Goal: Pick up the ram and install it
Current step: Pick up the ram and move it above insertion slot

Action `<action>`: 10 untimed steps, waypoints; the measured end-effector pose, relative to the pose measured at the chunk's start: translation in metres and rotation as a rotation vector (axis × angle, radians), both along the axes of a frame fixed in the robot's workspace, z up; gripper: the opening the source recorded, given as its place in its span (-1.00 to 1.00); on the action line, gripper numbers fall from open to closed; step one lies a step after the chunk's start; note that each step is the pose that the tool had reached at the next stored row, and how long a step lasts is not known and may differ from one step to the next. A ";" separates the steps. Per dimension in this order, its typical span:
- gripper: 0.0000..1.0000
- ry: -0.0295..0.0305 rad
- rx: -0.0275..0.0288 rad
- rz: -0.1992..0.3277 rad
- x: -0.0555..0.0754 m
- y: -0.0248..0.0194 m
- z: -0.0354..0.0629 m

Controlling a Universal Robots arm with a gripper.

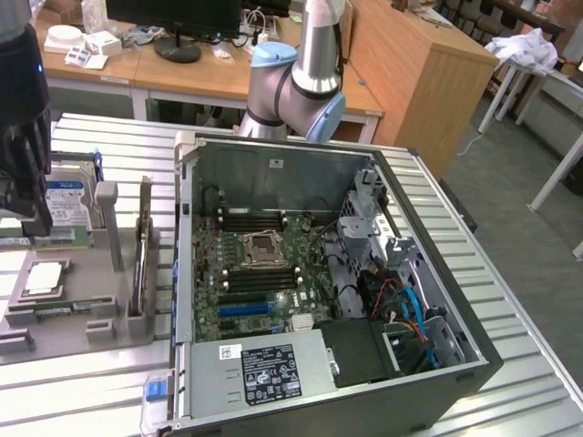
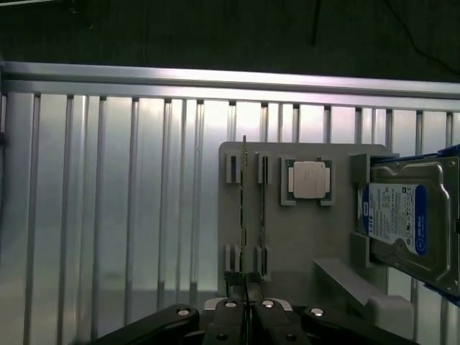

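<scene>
The ram (image 2: 244,215) is a thin green stick seen edge-on, running out from between my fingers. My gripper (image 2: 246,305) is shut on it and hangs well above the grey parts fixture (image 2: 302,241). A second stick (image 2: 263,215) stands in the fixture's slot beside it. In the exterior view my gripper (image 1: 23,196) is a dark shape at the exterior view's left, over the fixture (image 1: 82,296). The open computer case (image 1: 187,273) lies in the middle, its motherboard memory slots (image 1: 250,221) exposed.
On the fixture lie a square silver processor chip (image 2: 310,180) and a silver hard drive with blue label (image 2: 399,215). The case and fixture rest on a ribbed metal table (image 2: 108,201). The arm's base (image 1: 301,82) rises behind the case. Desks and a monitor stand behind.
</scene>
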State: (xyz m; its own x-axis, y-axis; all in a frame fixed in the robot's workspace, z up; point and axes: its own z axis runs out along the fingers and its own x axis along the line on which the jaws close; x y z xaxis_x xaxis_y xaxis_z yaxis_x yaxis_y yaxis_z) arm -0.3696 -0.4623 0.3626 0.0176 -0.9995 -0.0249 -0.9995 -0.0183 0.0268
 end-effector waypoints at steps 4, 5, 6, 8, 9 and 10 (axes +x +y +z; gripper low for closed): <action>-0.76 0.0000 0.0001 0.000 0.000 0.0000 0.0074; -0.76 0.0001 0.0000 0.000 0.000 0.0000 0.0093; -0.76 0.0000 0.0001 0.000 0.000 0.0000 0.0114; -0.76 0.0001 0.0002 0.000 0.000 0.0000 0.0159; -0.76 0.0000 0.0002 0.000 0.000 0.0000 0.0181; -0.76 0.0001 0.0002 0.000 0.000 0.0000 0.0203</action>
